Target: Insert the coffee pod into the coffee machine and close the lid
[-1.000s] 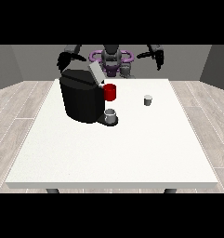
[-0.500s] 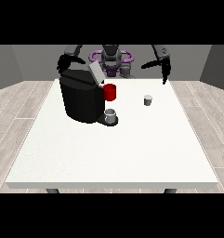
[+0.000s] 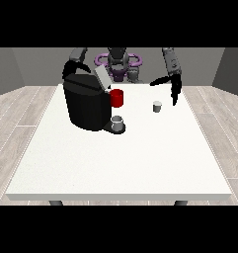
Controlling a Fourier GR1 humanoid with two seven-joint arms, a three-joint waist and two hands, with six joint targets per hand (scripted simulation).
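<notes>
A black coffee machine (image 3: 86, 105) stands on the left half of the white table (image 3: 120, 163), its grey lid (image 3: 101, 78) tilted up and open. A red part (image 3: 117, 98) shows at its front, with a small grey cup (image 3: 118, 122) on its base below. The coffee pod (image 3: 157, 106), small and white-grey, stands upright on the table right of the machine. The hand at the view's right (image 3: 174, 89) hangs just right of and above the pod, fingers straight and pointing down, apart from it. The hand at the view's left (image 3: 70, 69) sits behind the machine's top, partly hidden.
The robot's torso (image 3: 118, 64) stands behind the table's far edge. Bare table surface spreads from the machine toward the camera and on the right side. Wooden floor surrounds the table.
The hand at the view's right has swung outward and come down, from up near the robot's shoulder to just beside the pod. The machine and pod have stayed put; the other hand has sunk a little behind the machine.
</notes>
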